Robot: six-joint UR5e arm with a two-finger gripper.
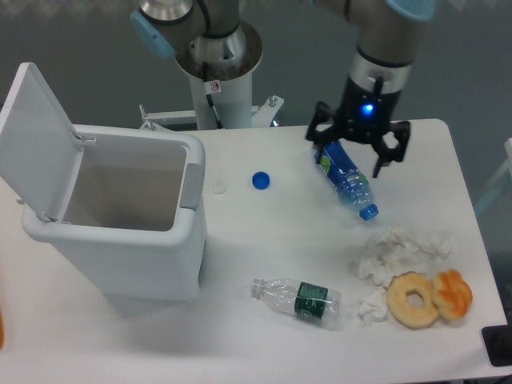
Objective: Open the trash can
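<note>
The trash can (120, 256) is a large white boxy bin at the left of the table. Its flat lid (36, 136) stands swung up and back on the far left side, so the hollow inside shows. A grey push tab (192, 186) sits on its right rim. My gripper (352, 166) hangs far to the right of the bin, over the blue-labelled water bottle (346, 178). Its fingers are spread open; whether they touch the bottle is unclear.
A blue bottle cap (260, 180) and a small white cap (218, 189) lie right of the bin. A clear bottle with a green label (300, 298) lies near the front. Crumpled tissues (392, 252), a doughnut (413, 300) and a pastry (453, 293) sit at the right front.
</note>
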